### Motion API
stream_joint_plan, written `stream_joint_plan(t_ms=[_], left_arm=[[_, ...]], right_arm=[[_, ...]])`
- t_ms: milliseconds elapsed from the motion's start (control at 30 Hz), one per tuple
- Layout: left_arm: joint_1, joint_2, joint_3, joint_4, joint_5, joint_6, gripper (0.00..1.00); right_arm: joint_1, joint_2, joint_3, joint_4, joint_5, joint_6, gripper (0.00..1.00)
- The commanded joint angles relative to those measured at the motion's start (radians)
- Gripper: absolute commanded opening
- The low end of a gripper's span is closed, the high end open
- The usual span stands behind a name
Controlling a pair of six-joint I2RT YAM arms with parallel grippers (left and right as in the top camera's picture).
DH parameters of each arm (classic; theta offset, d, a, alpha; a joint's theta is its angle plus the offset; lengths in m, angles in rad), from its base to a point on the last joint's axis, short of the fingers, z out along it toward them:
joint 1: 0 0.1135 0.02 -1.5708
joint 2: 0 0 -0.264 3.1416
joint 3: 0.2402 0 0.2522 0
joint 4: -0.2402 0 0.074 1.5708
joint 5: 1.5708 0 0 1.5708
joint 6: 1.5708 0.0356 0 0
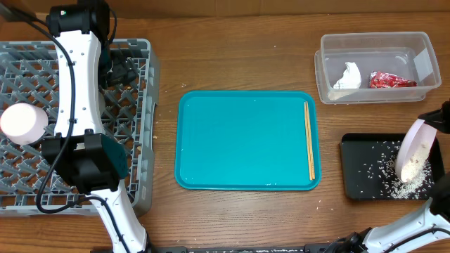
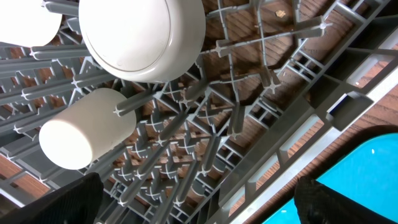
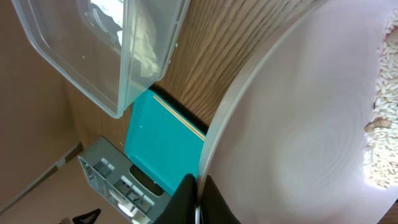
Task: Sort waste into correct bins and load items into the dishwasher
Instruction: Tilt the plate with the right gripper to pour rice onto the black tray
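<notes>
right tool [image 3: 198, 200] grasping tilted plate [image 1: 413, 149] over black tray [image 1: 351, 169]; left tool [image 2: 199, 208] released, above rack [image 1: 144, 105]

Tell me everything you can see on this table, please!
dish rack: one, grey, left side
cup: one, white, in the rack
bowls: two, white, in the rack by the cup
serving tray: one, teal, middle
chopsticks: seemingly a pair, wooden, on the serving tray's right side
tub: one, clear, far right
napkin: one, white, in the tub
wrapper: one, red, in the tub
black tray: one, near right
rice crumbs: many, white, in the black tray
dish: one, white-pink, tilted over the black tray
left gripper: open, over the rack
right gripper: shut on the dish
</notes>
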Motion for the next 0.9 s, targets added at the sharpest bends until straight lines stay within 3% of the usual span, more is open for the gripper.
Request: stream_joint_plan(t_ms=[0, 100, 200, 333, 500, 633, 800, 867], left_arm=[[-0.002, 0.008, 0.007, -0.002, 0.001, 0.011, 1.0], [-0.002, 0.008, 0.007, -0.002, 0.001, 0.011, 1.0], [-0.002, 0.008, 0.007, -0.002, 0.001, 0.011, 1.0], [-0.002, 0.008, 0.007, -0.002, 0.001, 0.011, 1.0], [-0.002, 0.008, 0.007, -0.002, 0.001, 0.011, 1.0], [-0.002, 0.008, 0.007, -0.002, 0.001, 0.011, 1.0], [-0.002, 0.008, 0.007, -0.002, 0.001, 0.011, 1.0], [-0.002, 0.008, 0.007, -0.002, 0.001, 0.011, 1.0]], right_arm=[[-0.002, -0.032, -0.002, -0.007, -0.135, -0.111, 0.04], [0.002, -0.032, -0.004, 0.0, -0.079, -0.096, 0.04], [-0.002, -0.032, -0.005, 0.007, 0.042, 0.037, 0.04], [-0.003, -0.032, -0.005, -0.007, -0.139, -0.119, 0.04], [-0.003, -0.032, -0.005, 0.006, -0.043, -0.039, 0.04], [0.004, -0.032, -0.006, -0.007, -0.207, -0.188, 0.04], [0.004, -0.032, -0.006, 0.022, -0.008, 0.01, 0.04], [0.004, -0.032, -0.006, 0.02, -0.029, 0.009, 0.04]])
